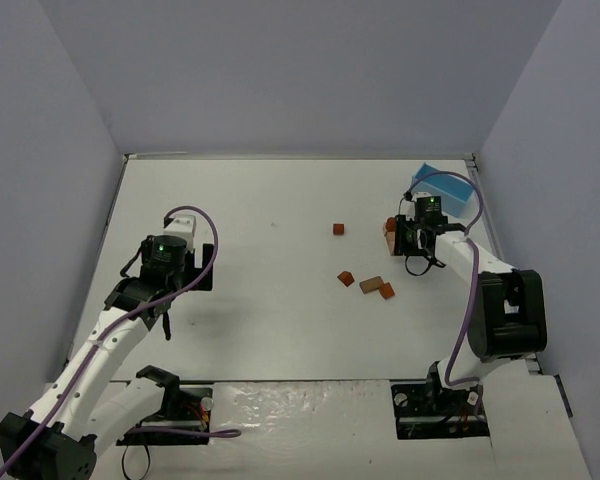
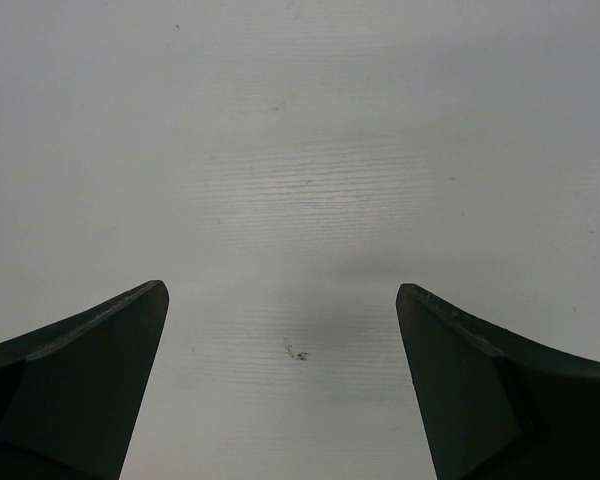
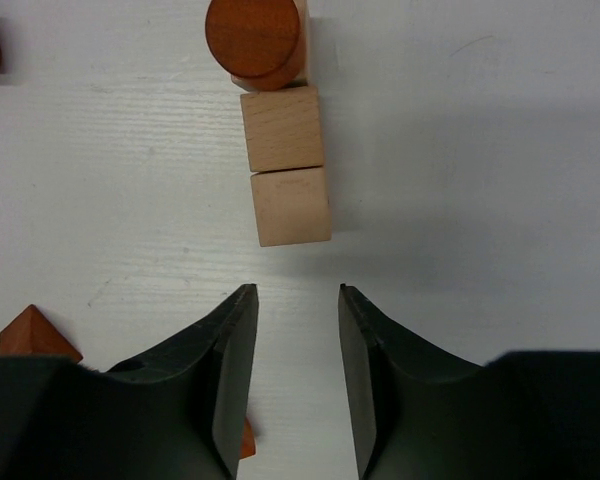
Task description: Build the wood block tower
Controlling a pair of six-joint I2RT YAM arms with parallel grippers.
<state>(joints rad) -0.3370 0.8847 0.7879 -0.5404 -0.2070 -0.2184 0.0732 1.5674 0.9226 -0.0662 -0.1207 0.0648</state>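
The wood block tower [image 3: 285, 130] shows in the right wrist view as a line of two tan cubes and a third tan block, capped by a reddish round disc [image 3: 252, 38]. My right gripper [image 3: 298, 290] sits just short of the nearest cube, its jaws narrowly apart with nothing between them. In the top view the tower [image 1: 389, 232] stands right beside the right gripper [image 1: 408, 240]. Far to the left, my left gripper [image 2: 282, 290] is wide open over bare table, also seen from above [image 1: 163, 312].
Loose reddish and brown blocks lie on the table: a cube [image 1: 339, 229], a wedge [image 1: 346, 278], a flat piece [image 1: 371, 285] and a small block [image 1: 387, 291]. A light blue box [image 1: 443, 188] stands at the back right by the wall. A red triangular block [image 3: 35, 335] lies left of the right fingers.
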